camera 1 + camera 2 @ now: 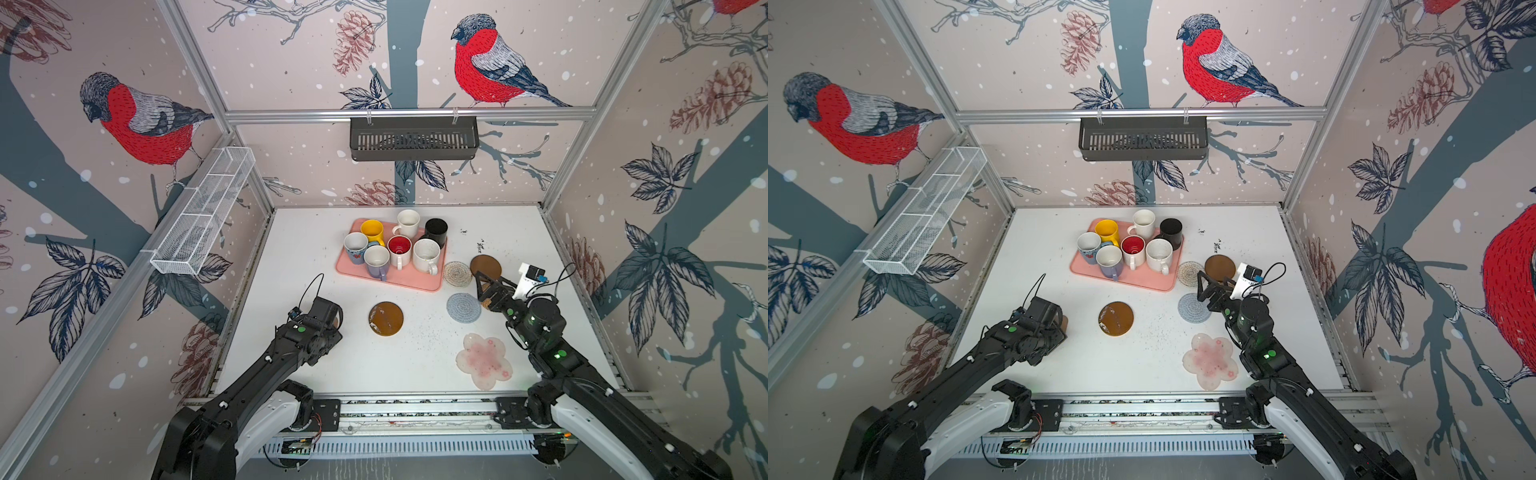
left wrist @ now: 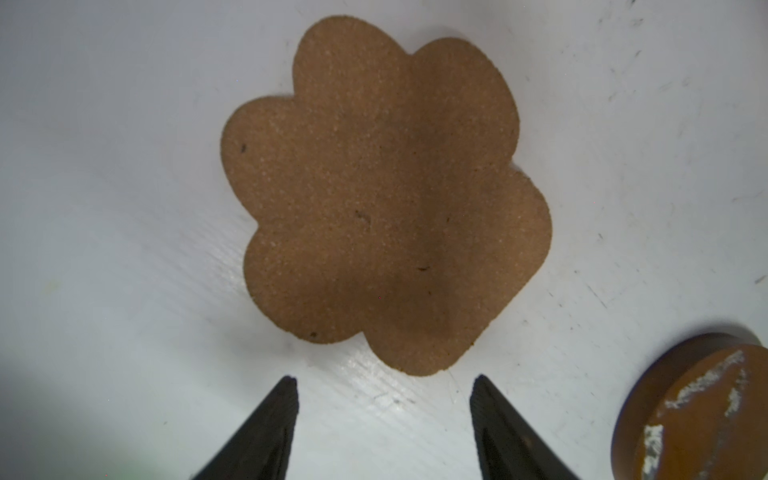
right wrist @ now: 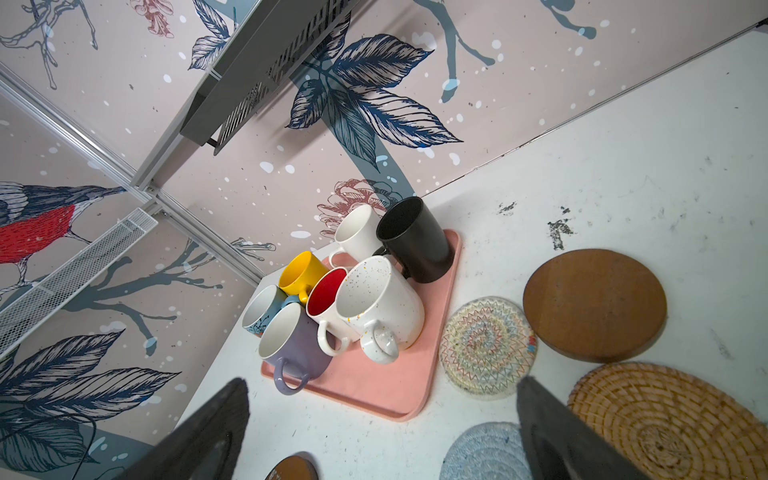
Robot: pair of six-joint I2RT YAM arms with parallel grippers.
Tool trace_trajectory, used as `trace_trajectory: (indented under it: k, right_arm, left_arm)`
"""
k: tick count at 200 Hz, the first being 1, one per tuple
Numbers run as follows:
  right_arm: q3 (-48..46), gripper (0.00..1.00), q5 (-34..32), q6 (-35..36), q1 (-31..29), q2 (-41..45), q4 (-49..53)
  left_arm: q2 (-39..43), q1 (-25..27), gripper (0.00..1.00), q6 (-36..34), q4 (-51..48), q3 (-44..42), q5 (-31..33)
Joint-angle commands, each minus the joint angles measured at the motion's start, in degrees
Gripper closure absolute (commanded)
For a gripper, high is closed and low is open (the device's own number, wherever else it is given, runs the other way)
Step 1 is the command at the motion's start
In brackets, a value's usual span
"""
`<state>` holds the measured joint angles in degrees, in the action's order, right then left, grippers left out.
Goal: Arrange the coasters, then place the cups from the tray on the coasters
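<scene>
Cups (image 1: 399,246), all seven, stand on the tray (image 1: 415,280) and none on a coaster, so placing is judged wholly outstanding and arranging incomplete. Right of the tray lie the cream woven coaster (image 1: 457,273), just beside its corner, with the brown disc (image 1: 485,265), rattan coaster (image 3: 665,415) and grey-blue crochet coaster (image 1: 463,307) near; the flower coaster (image 1: 484,365) and glossy brown disc (image 1: 386,318) lie in front of the tray. Left gripper (image 2: 384,380), jaws apart and empty, hovers over the tan lobed coaster (image 2: 374,195) front-left of the tray; right gripper (image 3: 382,381), jaws wide apart, empty, hangs at the tray's right.
</scene>
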<state>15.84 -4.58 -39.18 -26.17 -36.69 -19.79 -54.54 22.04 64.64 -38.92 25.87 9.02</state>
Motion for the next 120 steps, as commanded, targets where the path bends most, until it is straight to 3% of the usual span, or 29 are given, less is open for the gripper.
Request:
trace_trajectory:
  k: [1, 120]
  right_arm:
    - [0.14, 0.0, -0.16, -0.11, -0.01, 0.23, -0.74]
    - [-0.1, 0.0, -0.29, -0.11, -0.02, 0.12, -0.94]
  left_arm:
    - [-0.55, 0.11, 0.33, 0.57, 1.34, -0.45, -0.22]
    - [-2.24, 0.08, 0.33, 0.78, 5.51, -1.8, 2.96]
